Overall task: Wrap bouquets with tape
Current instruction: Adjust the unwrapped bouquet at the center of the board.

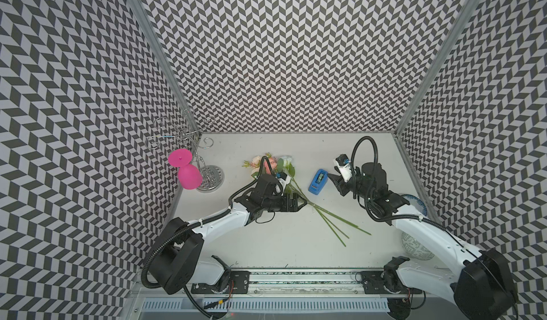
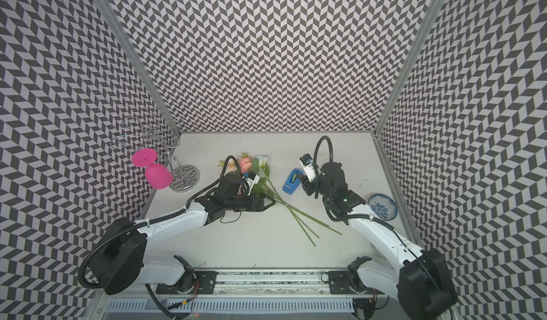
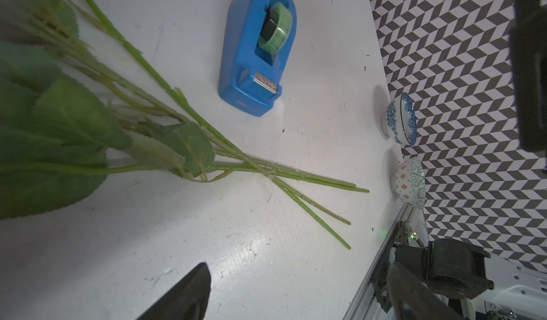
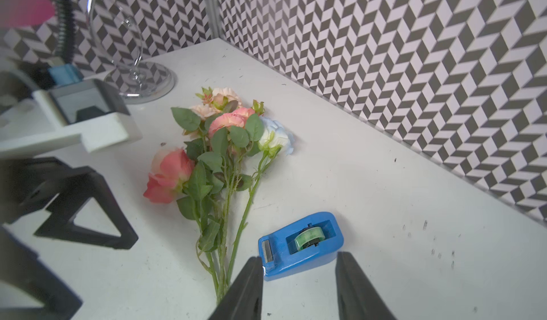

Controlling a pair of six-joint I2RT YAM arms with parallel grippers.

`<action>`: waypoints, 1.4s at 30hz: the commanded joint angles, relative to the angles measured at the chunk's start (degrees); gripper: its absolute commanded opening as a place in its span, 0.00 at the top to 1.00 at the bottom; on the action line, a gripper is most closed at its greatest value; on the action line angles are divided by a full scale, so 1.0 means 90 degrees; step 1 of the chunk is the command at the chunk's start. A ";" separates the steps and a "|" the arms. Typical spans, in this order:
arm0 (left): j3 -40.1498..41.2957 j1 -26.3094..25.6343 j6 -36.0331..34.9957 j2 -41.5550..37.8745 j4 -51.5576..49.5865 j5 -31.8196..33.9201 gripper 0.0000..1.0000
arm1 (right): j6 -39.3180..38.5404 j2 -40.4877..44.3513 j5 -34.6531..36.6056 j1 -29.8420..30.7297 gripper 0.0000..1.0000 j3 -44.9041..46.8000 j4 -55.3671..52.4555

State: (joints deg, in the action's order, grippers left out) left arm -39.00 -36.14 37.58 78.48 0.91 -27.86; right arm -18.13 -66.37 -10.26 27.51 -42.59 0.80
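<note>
The bouquets [image 1: 268, 164] lie as one bunch of pink, peach and white roses mid-table, stems [image 1: 328, 219] fanning toward the front; the bunch also shows in a top view [image 2: 251, 167] and the right wrist view [image 4: 222, 143]. My left gripper [image 1: 300, 203] is open beside the stems where they cross, holding nothing; in its wrist view the stems [image 3: 266, 173] lie ahead of the fingers [image 3: 189, 292]. The tape sits in a blue dispenser [image 1: 318, 182] right of the flowers. My right gripper [image 1: 336, 182] is open just right of it, tips well above the table without gripping.
A pink goblet [image 1: 188, 175] hangs upside down on a wire rack [image 1: 208, 178] at the back left. Two patterned bowls [image 3: 401, 117] [image 3: 410, 182] stand along the right wall, behind the right arm. Chevron walls close three sides.
</note>
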 commanded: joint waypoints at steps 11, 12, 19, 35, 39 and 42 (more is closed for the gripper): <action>0.0379 0.0012 0.0189 -0.0402 0.0736 -0.0078 0.06 | -0.1545 -0.1418 0.0791 0.1266 0.33 -0.0141 -0.1259; 0.0387 0.0012 0.0189 -0.0375 0.0765 -0.0096 0.06 | -0.1495 -0.1463 0.0788 0.1266 0.34 -0.0125 -0.1209; 0.0437 0.0012 0.0126 -0.0244 0.0963 -0.0156 0.06 | -0.1432 -0.1963 0.0913 0.1416 0.43 0.0060 -0.0609; 0.0662 0.0030 0.0183 -0.0244 0.1326 -0.0167 0.08 | -0.1621 -0.2634 0.1199 0.1476 0.55 0.0261 0.0218; 0.0836 0.0096 0.0311 -0.0398 0.1520 -0.0142 0.09 | -0.1628 -0.2721 0.1150 0.1477 0.57 0.0235 0.0247; 0.0911 0.0174 0.0332 -0.0506 0.1540 -0.0127 0.09 | -0.1694 -0.2816 0.1218 0.1482 0.60 0.0220 0.0230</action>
State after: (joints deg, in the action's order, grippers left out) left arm -31.46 -35.38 39.75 75.90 12.32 -28.86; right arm -32.16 -90.91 0.30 40.42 -40.01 0.03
